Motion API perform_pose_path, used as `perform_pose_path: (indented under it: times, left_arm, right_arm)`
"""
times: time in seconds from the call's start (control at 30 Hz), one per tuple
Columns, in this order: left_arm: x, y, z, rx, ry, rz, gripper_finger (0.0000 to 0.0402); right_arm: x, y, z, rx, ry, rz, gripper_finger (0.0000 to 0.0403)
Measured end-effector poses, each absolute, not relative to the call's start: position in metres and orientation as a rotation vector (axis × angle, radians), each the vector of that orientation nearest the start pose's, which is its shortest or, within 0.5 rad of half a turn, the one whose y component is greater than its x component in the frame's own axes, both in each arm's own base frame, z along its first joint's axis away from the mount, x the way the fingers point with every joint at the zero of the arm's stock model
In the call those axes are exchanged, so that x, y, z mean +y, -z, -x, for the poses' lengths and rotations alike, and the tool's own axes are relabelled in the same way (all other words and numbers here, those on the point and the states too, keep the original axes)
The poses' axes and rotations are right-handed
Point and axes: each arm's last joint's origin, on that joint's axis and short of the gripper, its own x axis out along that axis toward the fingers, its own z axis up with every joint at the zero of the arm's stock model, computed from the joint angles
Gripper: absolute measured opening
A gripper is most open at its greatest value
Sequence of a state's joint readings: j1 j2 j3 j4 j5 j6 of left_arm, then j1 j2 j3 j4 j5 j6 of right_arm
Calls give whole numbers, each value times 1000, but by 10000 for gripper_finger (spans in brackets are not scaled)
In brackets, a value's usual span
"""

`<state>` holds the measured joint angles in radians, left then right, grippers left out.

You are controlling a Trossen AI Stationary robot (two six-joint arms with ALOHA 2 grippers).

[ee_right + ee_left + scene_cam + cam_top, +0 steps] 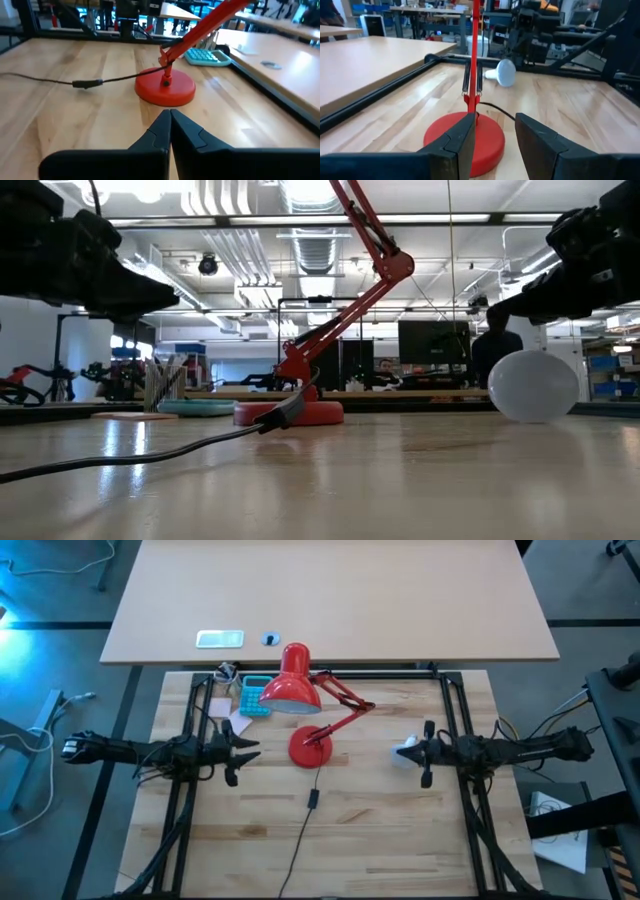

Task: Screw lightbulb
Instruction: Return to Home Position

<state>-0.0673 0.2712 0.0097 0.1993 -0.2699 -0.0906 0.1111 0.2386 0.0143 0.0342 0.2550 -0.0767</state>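
Lightbulb [404, 754] shows in the high view as a small white shape on the wooden desk [380, 840], right of centre in the frame and to the right of the red lamp [290, 690] and its round lamp base [310, 748]. From above its long axis is hard to read. The right end effector [418, 753] sits just beside the lightbulb on the right, tip toward it; whether they touch cannot be told. The left end effector [245, 752] is at left centre, just left of the lamp base and well apart from the lightbulb.

Low view: the lightbulb rests on the desk at the right of the frame with only its rounded dome facing the camera, the neck hidden behind it. The right arm's dark bulk hangs above it at upper right. The left arm fills the upper left.

Left wrist view: the lightbulb lies on its side in the upper middle of the frame, long axis level with the desk, narrow neck toward frame left and dome toward the right, with the right arm close behind it. The left end effector's fingers stand well apart and grip nothing; the lamp base lies beyond the gap.

Right wrist view: the right end effector's fingers are pressed together and empty. Ahead lie the lamp base, a black cable [117, 79] and a teal calculator [207, 56].
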Motion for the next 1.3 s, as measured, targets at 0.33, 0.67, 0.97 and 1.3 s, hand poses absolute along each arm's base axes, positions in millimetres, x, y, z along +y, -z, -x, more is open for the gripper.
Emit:
perform_pose_path:
  times: [0.33,0.67,0.97,1.3]
  left_arm:
    - [0,-160,-114,86,-210,-15,130]
    - [0,-157,-116,112,-214,49,130]
    - [0,-155,-119,152,-220,102,130]
    - [0,-150,-122,209,-224,92,130]
  right_arm:
    - [10,-150,-110,206,-23,-77,2]
    - [10,-156,-111,144,-54,199,2]
    - [12,-156,-111,120,-219,199,2]
    - [12,-151,-111,164,-218,178,2]
